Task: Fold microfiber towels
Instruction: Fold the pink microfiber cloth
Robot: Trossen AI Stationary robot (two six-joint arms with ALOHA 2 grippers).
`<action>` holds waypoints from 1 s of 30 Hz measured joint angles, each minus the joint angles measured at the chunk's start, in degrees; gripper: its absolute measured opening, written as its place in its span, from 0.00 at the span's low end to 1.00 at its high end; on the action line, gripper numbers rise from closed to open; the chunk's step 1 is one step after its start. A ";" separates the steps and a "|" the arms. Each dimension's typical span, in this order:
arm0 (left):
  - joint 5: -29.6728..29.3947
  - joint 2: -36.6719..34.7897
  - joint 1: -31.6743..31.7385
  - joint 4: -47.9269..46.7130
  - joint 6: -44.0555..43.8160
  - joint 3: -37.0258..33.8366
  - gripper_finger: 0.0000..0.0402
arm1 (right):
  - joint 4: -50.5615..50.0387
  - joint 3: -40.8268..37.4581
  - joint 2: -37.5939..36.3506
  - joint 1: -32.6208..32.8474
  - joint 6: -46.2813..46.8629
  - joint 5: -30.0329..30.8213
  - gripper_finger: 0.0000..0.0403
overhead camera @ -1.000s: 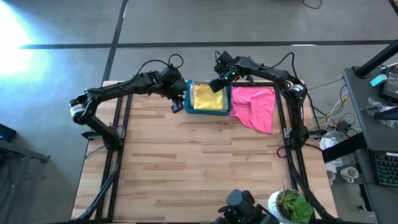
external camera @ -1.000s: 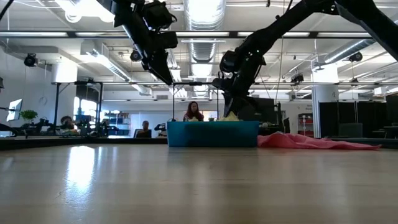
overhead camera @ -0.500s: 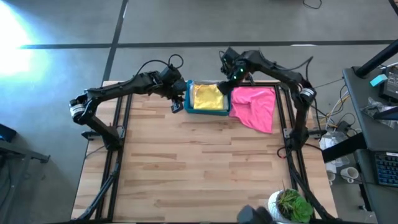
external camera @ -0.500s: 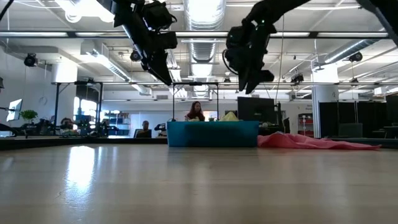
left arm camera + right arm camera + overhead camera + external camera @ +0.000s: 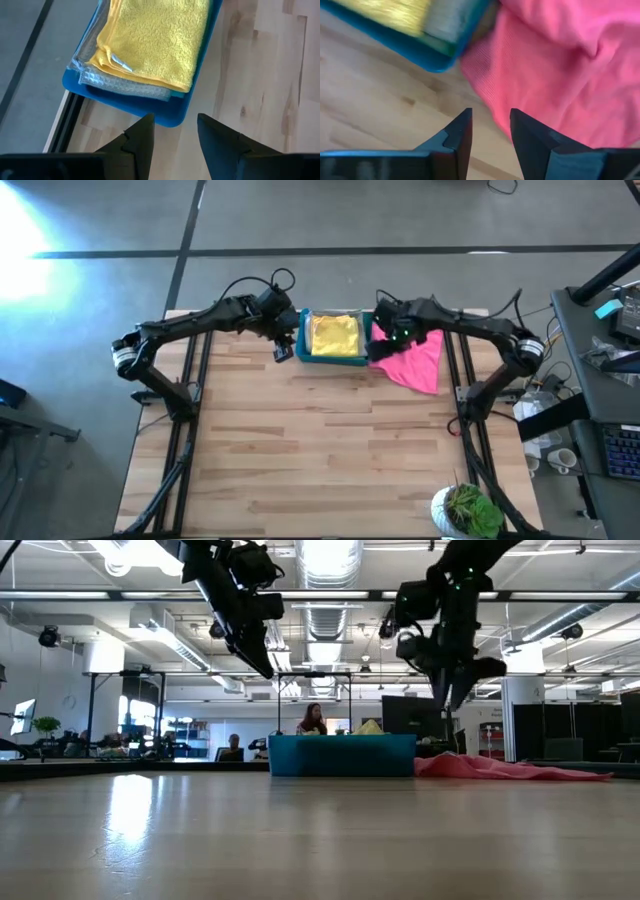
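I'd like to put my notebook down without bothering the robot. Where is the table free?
The whole near stretch of wooden table is bare, from the blue bin and pink towel down to the potted plant. The far edge is crowded: both grippers, left gripper and right gripper, hover beside the bin.

A folded yellow towel [image 5: 335,335] is laid flat on top of a stack inside a blue bin [image 5: 303,340] at the far edge of the table. A light grey towel [image 5: 120,86] is seen folded beneath it. A pink towel [image 5: 418,358] is spread loosely, rumpled, just beside the bin.
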 joint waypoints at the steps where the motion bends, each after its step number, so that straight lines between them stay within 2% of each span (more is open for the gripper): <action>1: 0.01 0.00 0.01 0.21 0.02 0.00 0.34 | 1.34 -1.84 -0.44 0.24 2.37 0.25 0.30; 12: 0.06 -0.02 0.02 0.22 0.00 0.00 0.34 | 11.97 -15.06 -1.16 1.00 15.64 2.23 0.22; 21: 0.08 -0.07 0.02 0.24 -0.09 0.00 0.34 | 16.44 -22.18 -0.13 1.07 19.44 2.50 0.22; 30: 0.10 -0.07 0.00 0.24 -0.11 0.00 0.34 | 19.56 -25.56 0.14 5.04 23.42 1.84 0.22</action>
